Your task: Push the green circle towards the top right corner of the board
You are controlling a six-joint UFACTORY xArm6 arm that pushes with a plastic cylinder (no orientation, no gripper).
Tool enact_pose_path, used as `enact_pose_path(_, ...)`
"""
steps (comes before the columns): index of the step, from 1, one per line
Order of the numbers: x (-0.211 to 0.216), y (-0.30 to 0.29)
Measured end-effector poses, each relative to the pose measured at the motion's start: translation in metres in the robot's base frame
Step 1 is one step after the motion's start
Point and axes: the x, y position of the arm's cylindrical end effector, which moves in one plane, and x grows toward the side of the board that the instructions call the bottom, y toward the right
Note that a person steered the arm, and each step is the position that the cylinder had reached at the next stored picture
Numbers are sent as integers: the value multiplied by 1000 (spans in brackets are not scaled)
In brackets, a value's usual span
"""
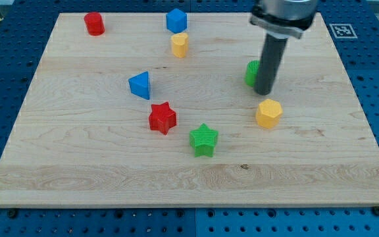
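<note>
The green circle (pixel 251 72) lies right of the board's middle, in its upper half, and is partly hidden behind my rod. My tip (pixel 263 91) rests on the board right at the circle's lower right edge, touching or nearly touching it. The yellow hexagon (pixel 268 113) lies just below my tip.
A red cylinder (pixel 94 24) lies at the top left. A blue block (pixel 176 20) and a yellow block (pixel 179 45) lie at the top centre. A blue triangle (pixel 140 85), a red star (pixel 162 118) and a green star (pixel 204 139) lie near the middle of the wooden board (pixel 77 164).
</note>
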Motion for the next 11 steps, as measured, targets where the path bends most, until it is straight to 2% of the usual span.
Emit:
enact_pose_path(1,-14,12)
enact_pose_path(3,1,10)
enact_pose_path(5,3,-47)
enact_pose_path(6,1,-47)
enact_pose_path(11,-74,8)
